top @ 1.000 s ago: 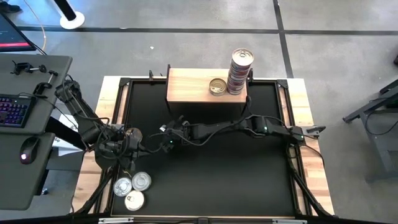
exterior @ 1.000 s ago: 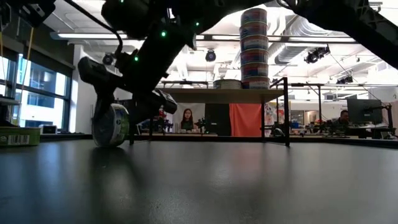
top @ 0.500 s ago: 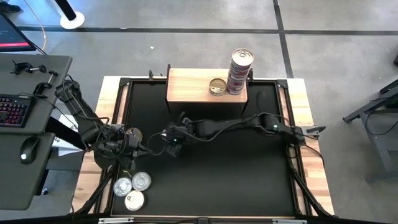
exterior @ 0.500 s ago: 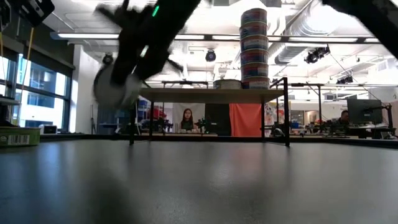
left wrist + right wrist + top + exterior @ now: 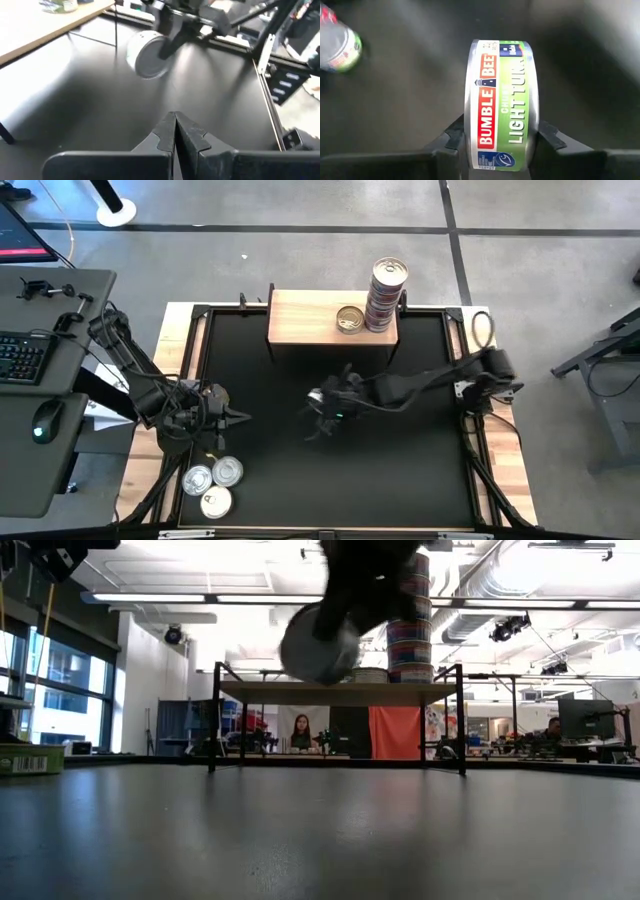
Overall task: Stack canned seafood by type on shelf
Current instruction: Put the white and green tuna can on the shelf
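Since a second ago the right arm has swung from the left part of the large black tabletop (image 5: 400, 470) toward its middle, and the tin it carries, then down at the tabletop on its rim, now hangs in the air. Beyond the table's far edge area, the small pale wood shelf on thin dark legs (image 5: 305, 320) bears a tall stack of round tins with printed side labels (image 5: 385, 298) at its right end and 1 gold-topped tin (image 5: 350, 319) just beside the stack. The right gripper (image 5: 322, 402) hovers above the table's centre, in front of the shelf, its jaws clamped on the flat faces of a round silver tin with a green and white Bumble Bee label (image 5: 501, 102), held on edge and clear of the surface in the low view. The left gripper (image 5: 240, 417) waits low over the left side of the table, its 2 dark fingers (image 5: 167, 132) pressed together on nothing. Near the front left corner 3 silver-topped tins (image 5: 214, 484) lie in a tight cluster, touching one another.
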`<state>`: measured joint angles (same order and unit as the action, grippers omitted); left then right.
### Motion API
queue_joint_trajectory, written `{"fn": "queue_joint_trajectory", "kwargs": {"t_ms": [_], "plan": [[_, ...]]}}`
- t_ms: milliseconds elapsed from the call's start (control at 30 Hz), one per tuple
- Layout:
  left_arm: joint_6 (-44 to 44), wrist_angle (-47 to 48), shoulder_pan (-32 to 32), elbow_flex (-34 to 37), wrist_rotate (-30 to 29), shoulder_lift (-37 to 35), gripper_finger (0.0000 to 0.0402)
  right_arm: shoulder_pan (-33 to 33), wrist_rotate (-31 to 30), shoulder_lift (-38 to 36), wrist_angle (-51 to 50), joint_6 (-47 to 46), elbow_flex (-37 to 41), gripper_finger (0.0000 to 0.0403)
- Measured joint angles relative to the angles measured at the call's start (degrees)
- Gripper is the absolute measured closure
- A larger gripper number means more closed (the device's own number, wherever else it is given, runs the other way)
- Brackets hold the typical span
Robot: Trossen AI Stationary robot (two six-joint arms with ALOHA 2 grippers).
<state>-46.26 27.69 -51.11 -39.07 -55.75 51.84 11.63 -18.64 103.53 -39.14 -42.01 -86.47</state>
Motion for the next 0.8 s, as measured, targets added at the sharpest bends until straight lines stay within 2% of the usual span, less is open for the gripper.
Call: {"fn": "queue_joint_trajectory", "kwargs": {"t_ms": [167, 233, 367, 533, 633, 800], "plan": [[2.50, -3.25, 2.10, 0.00, -1.79, 1.72, 0.0401, -1.56, -5.55, -8.98, 23.47, -10.93, 12.28, 0.0287], [4.05, -5.68, 3.56, 0.00, -1.77, 2.73, 0.0402, -4.08, -7.80, -9.46, 30.45, -13.73, 14.24, 0.0287], [10.03, -13.02, 6.94, 0.00, 0.26, 5.59, 0.0402, -10.66, -7.90, -9.05, 38.48, -19.69, 14.74, 0.0287], [12.40, -22.11, 10.75, 0.00, 3.13, 9.47, 0.0401, -17.32, -7.44, -8.86, 39.71, -22.65, 14.68, 0.0287], [12.36, -24.11, 11.99, 0.00, 3.17, 11.12, 0.0401, -20.31, -3.83, -8.78, 39.31, -25.90, 14.68, 0.0287], [11.39, -24.91, 13.57, 0.00, 3.17, 12.47, 0.0402, -23.70, -1.89, -7.01, 40.06, -29.72, 14.68, 0.0287]]}}
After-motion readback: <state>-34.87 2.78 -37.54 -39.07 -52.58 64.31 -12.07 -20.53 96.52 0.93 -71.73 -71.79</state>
